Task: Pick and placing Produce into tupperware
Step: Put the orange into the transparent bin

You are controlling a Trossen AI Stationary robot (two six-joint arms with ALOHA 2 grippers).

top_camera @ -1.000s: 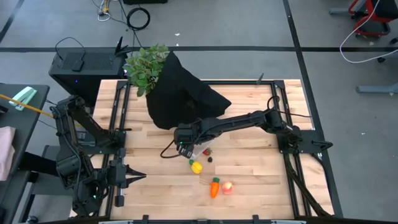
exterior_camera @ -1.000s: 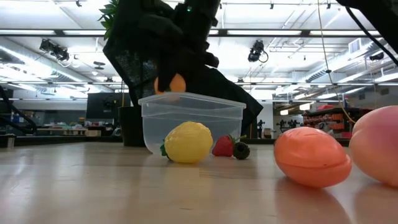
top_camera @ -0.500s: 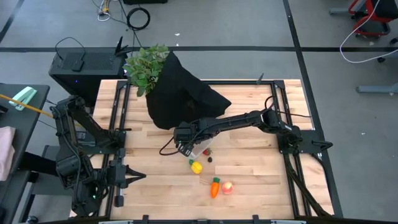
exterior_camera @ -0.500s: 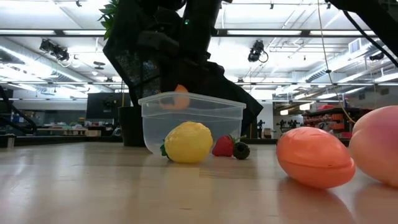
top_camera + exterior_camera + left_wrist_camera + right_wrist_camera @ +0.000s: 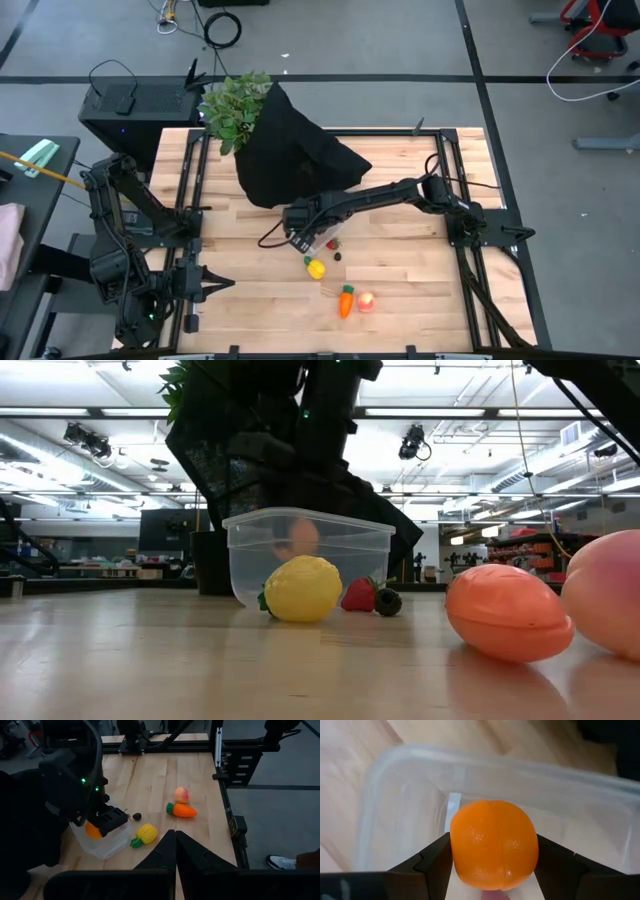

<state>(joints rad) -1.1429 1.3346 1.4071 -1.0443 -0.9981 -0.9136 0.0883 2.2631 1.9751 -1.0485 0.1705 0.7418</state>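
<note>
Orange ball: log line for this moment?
right gripper: shut on orange ball, inside tupperware | left gripper: shut, parked at table's left edge | outside: pineapple, carrot

Orange ball inside tupperware

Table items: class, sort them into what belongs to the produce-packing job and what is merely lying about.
Job: tupperware; orange ball in right gripper; yellow piece; carrot; pink-red fruit; red berry; dark berry.
Lying about: black cloth; leafy plant.
</note>
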